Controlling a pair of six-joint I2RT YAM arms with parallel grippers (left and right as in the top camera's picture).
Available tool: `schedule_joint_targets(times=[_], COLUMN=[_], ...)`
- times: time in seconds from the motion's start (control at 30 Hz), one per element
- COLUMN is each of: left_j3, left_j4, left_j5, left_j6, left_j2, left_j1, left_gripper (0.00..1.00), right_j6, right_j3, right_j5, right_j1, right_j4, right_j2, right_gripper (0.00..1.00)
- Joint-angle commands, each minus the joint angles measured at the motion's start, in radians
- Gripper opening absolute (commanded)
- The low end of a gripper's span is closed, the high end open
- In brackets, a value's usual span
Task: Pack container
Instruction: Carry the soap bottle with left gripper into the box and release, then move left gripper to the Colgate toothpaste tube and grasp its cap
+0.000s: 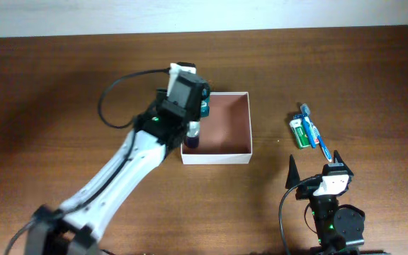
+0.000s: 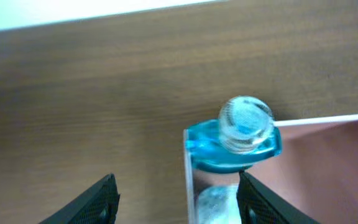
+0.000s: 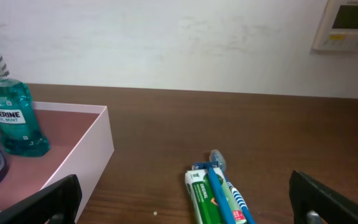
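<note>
table [image 1: 48,85]: brown woodgrain | wall [image 3: 166,37]: white, panel [image 3: 351,22] | left end effector [image 2: 176,194]: wide, above container [image 1: 225,124] corner | right end effector [image 3: 182,186]: wide

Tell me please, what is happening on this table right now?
A two-arm robot is packing toiletries into the container. The left gripper hangs open above the container's left wall, over the teal mouthwash bottle standing inside in a corner, with a dark blue bottle beside it. A toothbrush and a green tube lie on the table to the right, not yet packed. The right gripper is open near them, touching nothing.
</note>
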Motion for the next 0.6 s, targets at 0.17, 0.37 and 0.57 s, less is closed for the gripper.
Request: schedule_joint_targets(times=[0.17,0.37,0.57], left_j3=[0.027,0.024,-0.011], left_j4=[-0.116,-0.286,-0.376], left_j5=[0.058,0.061,0.098], left_j6=[0.027,0.026,0.028], left_j2=[-0.224,-0.235,-0.147], left_j1=[0.093,0.17,0.285], left_gripper=[0.72,0.84,0.87], right_j6=[0.001,0.001,0.001], right_j3=[-0.005,-0.005,-0.005], right_j5=[0.005,0.005,0.005], right_j1=[-0.008,-0.008,-0.008], right_j4=[-0.008,-0.008,-0.008], right_j2=[-0.006,-0.006,-0.006], right_gripper=[0.99,0.99,0.99])
